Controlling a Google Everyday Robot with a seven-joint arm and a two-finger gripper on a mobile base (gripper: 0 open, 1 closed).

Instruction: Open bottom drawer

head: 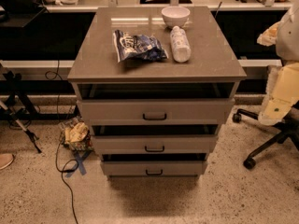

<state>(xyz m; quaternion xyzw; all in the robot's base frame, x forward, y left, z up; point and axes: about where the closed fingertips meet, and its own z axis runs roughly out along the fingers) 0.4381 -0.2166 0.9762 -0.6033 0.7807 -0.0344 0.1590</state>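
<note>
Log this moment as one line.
claw: partly in view | bottom drawer: handle untouched | cabinet top: bowl, bag, bottle

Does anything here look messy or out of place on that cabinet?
A white bottle lies on its side on the cabinet top, beside a crumpled snack bag. All three drawers, the bottom drawer included, sit slightly ajar, with dark gaps above them. The gripper is partly in view at the right edge.

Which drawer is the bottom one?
Find the grey cabinet with a bowl on top; the tool is partly in view at the right edge. Of its three stacked drawers, the bottom drawer is the lowest, nearest the floor, and looks the narrowest.
</note>
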